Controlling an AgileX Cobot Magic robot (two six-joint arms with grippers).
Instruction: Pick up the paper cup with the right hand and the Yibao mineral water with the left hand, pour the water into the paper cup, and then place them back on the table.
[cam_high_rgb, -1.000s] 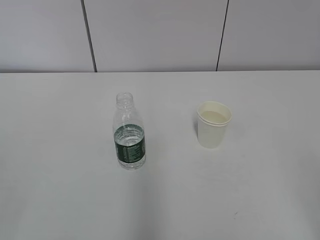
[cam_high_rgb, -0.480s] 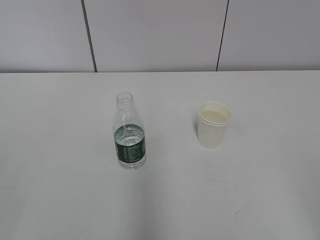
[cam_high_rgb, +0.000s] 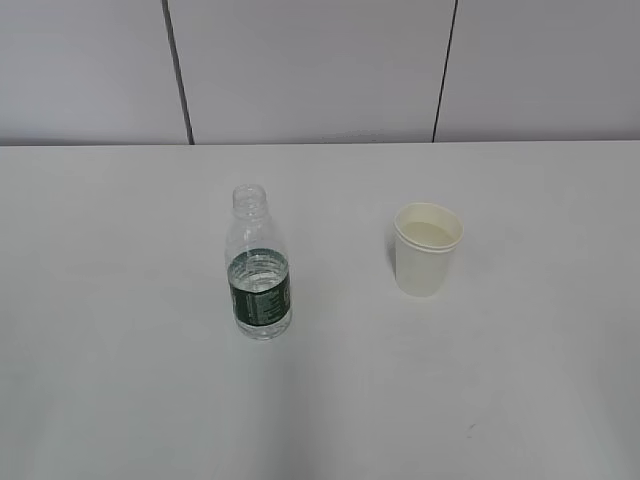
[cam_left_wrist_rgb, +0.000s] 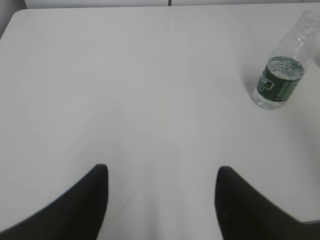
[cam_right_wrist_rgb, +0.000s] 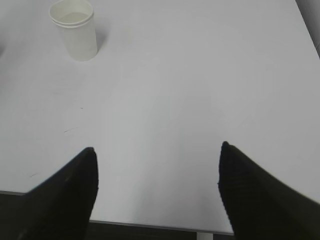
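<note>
The Yibao mineral water bottle, clear with a dark green label and no cap, stands upright on the white table. It also shows at the far right of the left wrist view. The cream paper cup stands upright to its right, with liquid inside; in the right wrist view it is at the top left. My left gripper is open and empty, well short of the bottle. My right gripper is open and empty near the table's front edge, far from the cup. Neither arm shows in the exterior view.
A grey panelled wall runs behind the table's far edge. The table's front edge lies just under my right gripper. A few tiny dark specks mark the tabletop.
</note>
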